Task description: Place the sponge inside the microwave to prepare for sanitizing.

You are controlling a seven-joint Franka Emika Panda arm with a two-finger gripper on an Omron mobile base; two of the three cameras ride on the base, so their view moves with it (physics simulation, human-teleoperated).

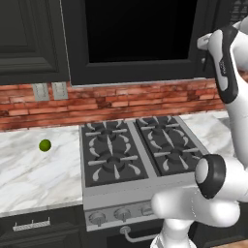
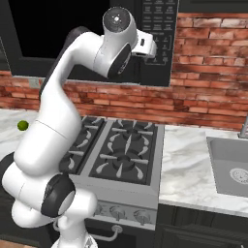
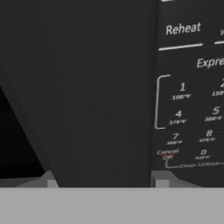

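Arm: your white arm rises from the base, elbow bent, forearm reaching up and forward at full height. Wrist: level, pointing ahead. Hand [image 3: 105,183]: raised high, jaws open, two finger tips [image 3: 49,180] just showing, nothing visible between them.

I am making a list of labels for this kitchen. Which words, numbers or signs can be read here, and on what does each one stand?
All stand on the microwave keypad, in the hand view:
"Reheat"
"Expre", cut off by the picture edge
"1", "4", "5", "7", "8", "0"
"Cancel Off", blurred
"Door Unlock", faint, likely
Small temperature figures under the digits: too blurred to read.
Keypad in the right base view: too small to read.
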